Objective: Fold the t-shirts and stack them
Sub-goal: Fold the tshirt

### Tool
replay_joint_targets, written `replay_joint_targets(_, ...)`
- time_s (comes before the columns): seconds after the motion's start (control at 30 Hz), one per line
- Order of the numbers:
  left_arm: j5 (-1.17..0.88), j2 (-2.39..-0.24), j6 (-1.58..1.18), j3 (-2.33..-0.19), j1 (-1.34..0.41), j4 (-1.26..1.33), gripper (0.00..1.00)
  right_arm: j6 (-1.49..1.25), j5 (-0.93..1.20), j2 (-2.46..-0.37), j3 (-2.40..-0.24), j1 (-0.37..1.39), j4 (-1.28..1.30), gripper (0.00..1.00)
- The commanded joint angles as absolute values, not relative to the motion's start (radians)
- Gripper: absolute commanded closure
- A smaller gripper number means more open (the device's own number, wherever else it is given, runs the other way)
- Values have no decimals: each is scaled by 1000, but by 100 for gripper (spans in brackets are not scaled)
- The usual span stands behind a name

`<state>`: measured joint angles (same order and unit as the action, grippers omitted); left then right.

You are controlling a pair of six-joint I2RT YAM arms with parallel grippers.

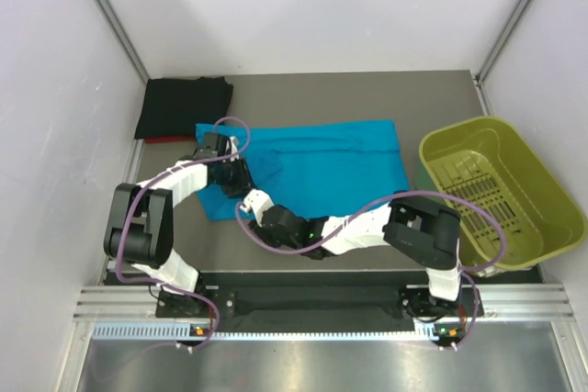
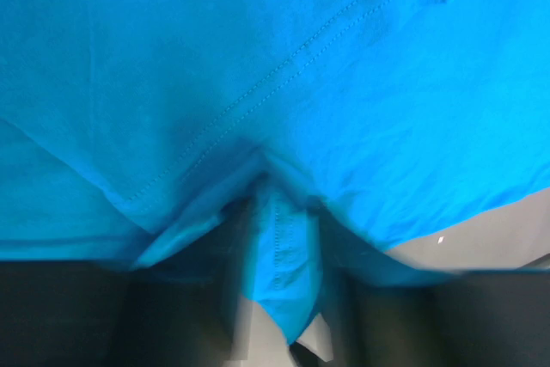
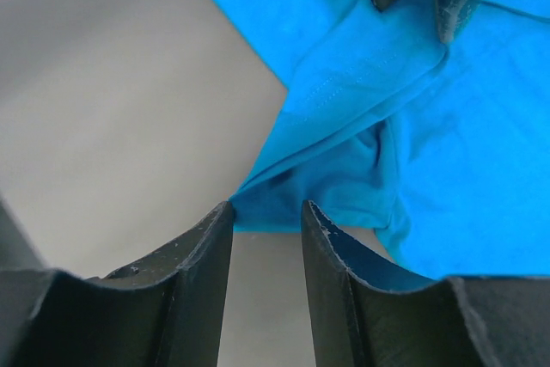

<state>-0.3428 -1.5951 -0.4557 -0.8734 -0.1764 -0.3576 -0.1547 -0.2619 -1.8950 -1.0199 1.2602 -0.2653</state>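
The left gripper [image 2: 275,302] is closing on a raised ridge of the teal t-shirt [image 1: 322,167]. In its own wrist view a hemmed fold runs down between the two dark fingers, and the right wrist view shows those fingers still apart, with the cloth between them. The right gripper [image 3: 266,212] has a narrow gap between its jaws with the edge of the cloth in it. The shirt's near-left corner lies between its fingertips; whether they touch cannot be told.

From above, both grippers work at the shirt's left end. The left one is toward the far side of that end and the right one is at the near corner, its arm reaching across from the right. The rest of the teal t-shirt lies spread flat mid-table, its long side running left to right. The black t-shirt [image 1: 184,106] sits folded in the far-left corner with a red t-shirt [image 1: 163,140] showing beneath it. The yellow-green bin [image 1: 464,128] stands at the right edge.

The step in hand looks like folding the left end over. To do it well, the right gripper should slide further onto the corner and close on every layer there before either arm rises. Both arms should then lift together and travel level, so the held edge stays straight and lands square on the cloth below. A one-sided lift would likely twist the fold.
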Motion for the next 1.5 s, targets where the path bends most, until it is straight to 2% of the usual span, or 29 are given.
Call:
replay_joint_targets(0.0, -327, -1592, -465, -905, -183, -304, 70, -132, -348, -1916, -1075, 1279, -293, 61)
replay_joint_targets(0.07, -319, -1586, -466, -914, -184, -307, 85, -126, -362, -1924, -1078, 1284, -288, 62)
replay_joint_targets(0.13, -308, -1583, -468, -931, -184, -319, 100, -118, -379, -1924, -1080, 1284, -284, 70)
replay_joint_targets(0.17, -304, -1580, -469, -937, -183, -334, 100, -114, -388, -1922, -1081, 1284, -281, 77)
replay_joint_targets(0.2, -296, -1580, -469, -942, -184, -344, 100, -114, -417, -1916, -1080, 1284, -279, 92)
replay_joint_targets(0.23, -270, -1574, -469, -954, -184, -351, 100, -109, -429, -1910, -1078, 1282, -278, 100)
replay_joint_targets(0.47, -157, -1551, -460, -985, -183, -403, 100, -107, -394, -1822, -1048, 1229, -273, 100)
replay_joint_targets(0.77, -23, -1540, -431, -1055, -183, -469, 100, -90, -134, -1775, -1137, 1069, -207, 100)
replay_joint_targets(1.07, 118, -1582, -474, -1104, -166, -437, 100, -121, -6, -1916, -1304, 916, -153, 100)
replay_joint_targets(1.47, 156, -1698, -477, -1184, -144, -351, 100, -190, -49, -2068, -1485, 825, -86, 100)
